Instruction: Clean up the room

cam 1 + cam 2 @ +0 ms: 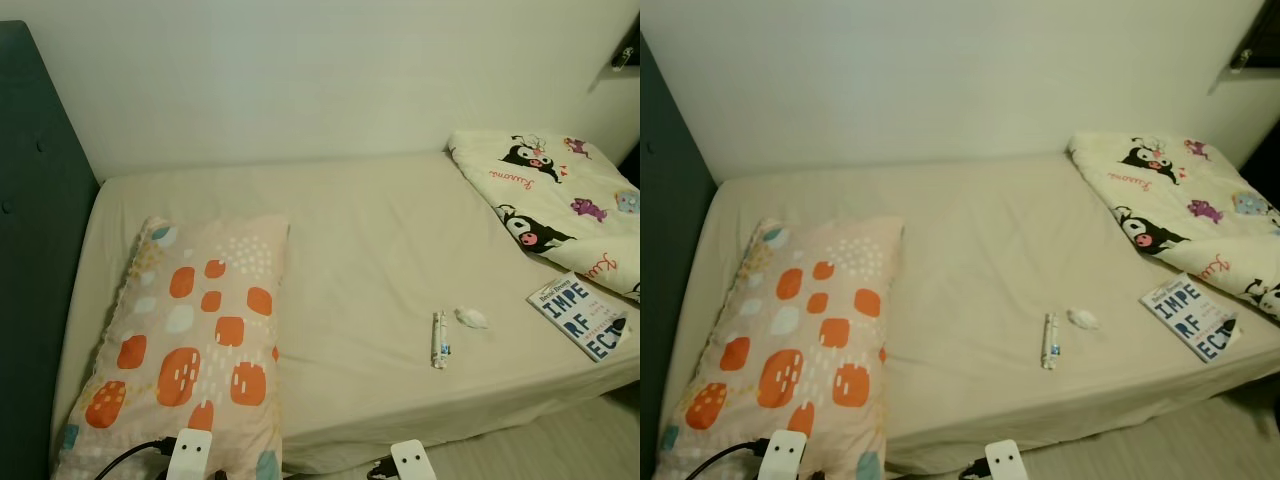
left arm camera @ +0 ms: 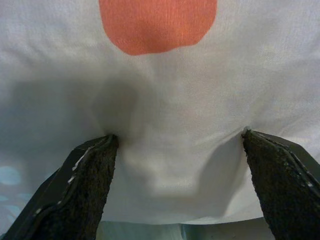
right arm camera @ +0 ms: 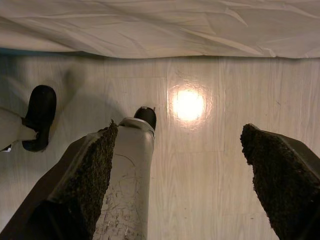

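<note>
The left gripper (image 2: 177, 145) hangs spread and empty with its fingertips against the spotted pillow (image 1: 190, 340) at the bed's (image 1: 360, 250) left front corner. I judge tidying has barely begun: a small tube (image 1: 439, 338) and crumpled tissue (image 1: 471, 318) lie near the front edge, and a book (image 1: 580, 316) towards the right front corner. The right gripper (image 3: 177, 170), released, hangs over the floor (image 3: 200, 170); it would next need to reach onto the bed for that litter.

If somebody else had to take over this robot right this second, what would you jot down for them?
Left gripper: open, fingertips pressed into the orange-patterned pillow at the bed's left end.
Right gripper: open, empty, hanging over the floor beside the bed.
On the sheet: a small tube and a crumpled tissue close by it, a book near the right edge, a folded cartoon blanket behind it.
Done: nothing apparent. Left: pick up tube, tissue, book; straighten pillow.
</note>
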Controlling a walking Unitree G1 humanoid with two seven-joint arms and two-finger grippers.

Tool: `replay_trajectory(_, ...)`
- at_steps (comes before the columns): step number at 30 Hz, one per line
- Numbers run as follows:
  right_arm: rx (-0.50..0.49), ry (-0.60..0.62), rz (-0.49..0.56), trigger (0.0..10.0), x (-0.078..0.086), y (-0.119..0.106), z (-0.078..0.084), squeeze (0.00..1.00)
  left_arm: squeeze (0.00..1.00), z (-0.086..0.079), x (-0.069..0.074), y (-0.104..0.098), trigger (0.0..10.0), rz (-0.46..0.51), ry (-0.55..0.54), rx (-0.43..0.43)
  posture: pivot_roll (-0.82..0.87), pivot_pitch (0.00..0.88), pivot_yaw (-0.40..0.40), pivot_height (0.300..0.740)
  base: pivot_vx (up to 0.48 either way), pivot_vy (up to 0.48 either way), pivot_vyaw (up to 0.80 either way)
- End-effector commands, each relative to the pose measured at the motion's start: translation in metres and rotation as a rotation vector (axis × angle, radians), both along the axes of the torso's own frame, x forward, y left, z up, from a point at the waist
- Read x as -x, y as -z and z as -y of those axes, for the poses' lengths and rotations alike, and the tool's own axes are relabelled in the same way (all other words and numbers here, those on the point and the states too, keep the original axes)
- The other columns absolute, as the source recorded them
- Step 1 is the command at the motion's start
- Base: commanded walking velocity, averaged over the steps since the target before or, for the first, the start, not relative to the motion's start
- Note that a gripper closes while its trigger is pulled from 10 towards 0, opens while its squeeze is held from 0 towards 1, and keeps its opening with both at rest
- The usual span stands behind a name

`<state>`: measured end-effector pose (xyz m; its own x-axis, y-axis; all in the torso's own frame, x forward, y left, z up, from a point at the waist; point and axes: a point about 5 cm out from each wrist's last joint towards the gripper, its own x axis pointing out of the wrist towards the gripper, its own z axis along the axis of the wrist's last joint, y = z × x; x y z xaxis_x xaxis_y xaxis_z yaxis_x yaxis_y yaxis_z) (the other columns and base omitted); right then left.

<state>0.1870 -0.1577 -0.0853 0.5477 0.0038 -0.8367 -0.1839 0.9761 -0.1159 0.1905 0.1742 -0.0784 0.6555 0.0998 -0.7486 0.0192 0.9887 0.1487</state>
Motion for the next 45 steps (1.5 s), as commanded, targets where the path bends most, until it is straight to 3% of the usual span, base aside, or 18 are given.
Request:
replay_trajectory(1, 0.002, -0.004, -0.012, 10.0, 0.005, 0.002, 0.001, 0.00, 0.00, -0.001, 0.008, 0.004, 10.0, -0.026, -0.005, -0.003, 0.06, 0.000, -0.008, 0.740, 0.000, 0.000, 0.00)
replay_trajectory(45, 0.020, 0.000, 0.007, 10.0, 0.001, 0.000, 0.011, 0.00, 0.00, -0.001, 0.011, 0.005, 10.0, -0.029, 0.003, -0.043, 0.03, 0.000, -0.014, 0.740, 0.000, 0.000, 0.00)
